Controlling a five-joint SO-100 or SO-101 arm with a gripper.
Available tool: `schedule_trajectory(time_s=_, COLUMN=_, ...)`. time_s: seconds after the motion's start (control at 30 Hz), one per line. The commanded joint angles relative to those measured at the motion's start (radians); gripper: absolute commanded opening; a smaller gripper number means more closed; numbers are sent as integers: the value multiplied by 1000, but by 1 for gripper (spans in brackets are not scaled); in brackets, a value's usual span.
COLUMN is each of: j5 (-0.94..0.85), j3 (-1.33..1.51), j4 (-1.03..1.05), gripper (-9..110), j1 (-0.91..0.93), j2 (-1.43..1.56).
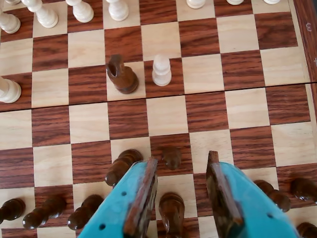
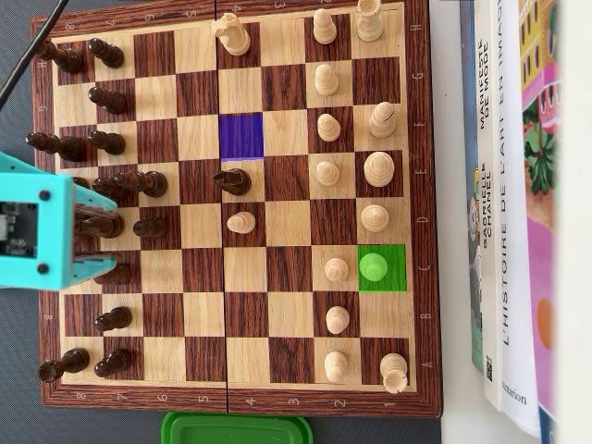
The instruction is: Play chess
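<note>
Chess pieces of dark brown wood [image 2: 104, 192] crowd the left edge of the wooden chessboard [image 2: 277, 370] in the overhead view, and the turquoise gripper [image 1: 181, 198] hovers low over them, jaws apart and empty. Its fingers straddle a dark pawn [image 1: 171, 210]; neighbours stand just beside, so closing or lowering carelessly could topple one. Further right, the green-marked piece [image 2: 374, 268] stands among the light ones

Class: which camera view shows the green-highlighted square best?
The overhead view: the green square appears whole near the board's right edge, with a green-tinted piece on it. The wrist view does not show it, only mid-board squares and the tool.
</note>
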Motion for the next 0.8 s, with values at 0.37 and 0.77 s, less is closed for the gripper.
schedule_trajectory(time_s=0.37, j5=-6, j3=275, j4=-109, gripper=15, j1=-29, j2=287)
schedule_trajectory(time_s=0.77, j5=-6, j3=439, j4=-337, gripper=15, j1=-63, j2=318)
